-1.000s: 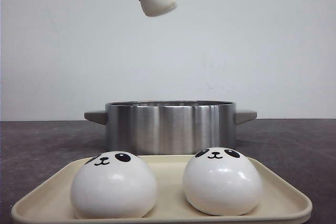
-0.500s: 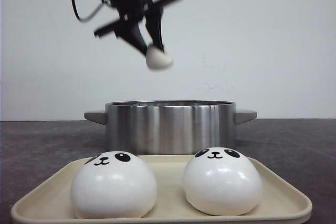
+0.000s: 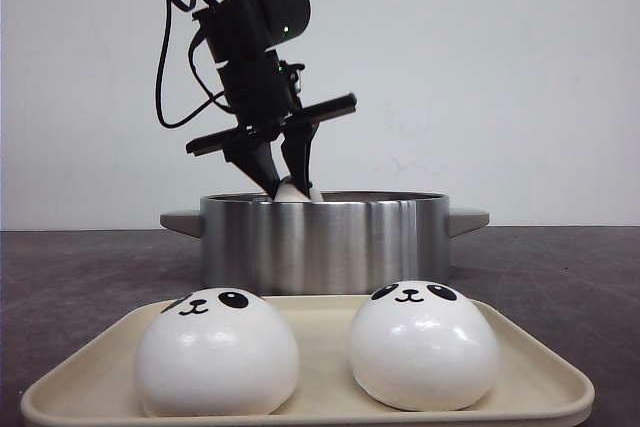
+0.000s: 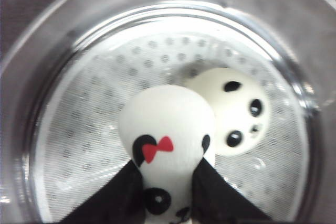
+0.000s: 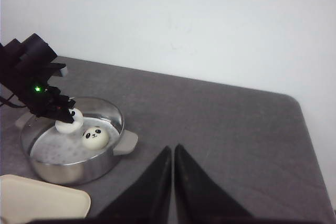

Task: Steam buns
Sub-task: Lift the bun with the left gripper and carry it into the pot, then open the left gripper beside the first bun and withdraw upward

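Nearest on counter [image 3: 80, 277]: cream tray [image 3: 540, 372] carrying two panda buns, left bun [image 3: 217, 352] and right bun [image 3: 424, 345], side by side, apart. Behind tray: steel pot [image 3: 325, 242] with grey side handles, perforated steamer plate [image 4: 89, 129] inside. One bun [image 4: 236, 109] lying on plate, face up. Left tool [image 3: 284, 179] clamped on red-bow bun [image 4: 168, 140], dipped at pot rim, left of centre. Right tool [image 5: 173, 182] raised well right of pot, fingers pressed together, holding nothing.
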You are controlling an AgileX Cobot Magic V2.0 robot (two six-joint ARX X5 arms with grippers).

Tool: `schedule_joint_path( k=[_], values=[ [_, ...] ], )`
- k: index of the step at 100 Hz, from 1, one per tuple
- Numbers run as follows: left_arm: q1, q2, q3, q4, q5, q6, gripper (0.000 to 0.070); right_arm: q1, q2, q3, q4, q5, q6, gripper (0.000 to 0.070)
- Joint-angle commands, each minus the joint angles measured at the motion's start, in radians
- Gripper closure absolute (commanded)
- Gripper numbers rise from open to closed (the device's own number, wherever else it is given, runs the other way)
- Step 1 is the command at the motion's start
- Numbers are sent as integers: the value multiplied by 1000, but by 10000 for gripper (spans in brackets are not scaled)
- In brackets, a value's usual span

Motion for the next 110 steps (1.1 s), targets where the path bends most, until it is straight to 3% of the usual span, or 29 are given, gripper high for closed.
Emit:
schedule_joint_path(
  k=[1,31,50,54,65,89,103,110],
  values=[
    [4,34,32,11,-13,19,697,5,5,13,3,5,29,700],
    [37,81,32,50,7,18,696,5,5,13,-2,5,40,700],
    [40,87,32,55,19,20,649,5,5,13,-1,10,42,700],
    [40,87,32,54,23,20,590,5,5,13,-1,21,44,700],
    [40,87,32,50,27,19,318,5,5,13,-1,31,47,700],
    [40,87,32,47,37,19,246,5,5,13,-1,31,59,700],
    [40,87,41,34,45,19,9,5,5,13,-1,31,63,700],
    [40,87,55,23,43,19,0,5,5,13,-1,31,63,700]
  ],
)
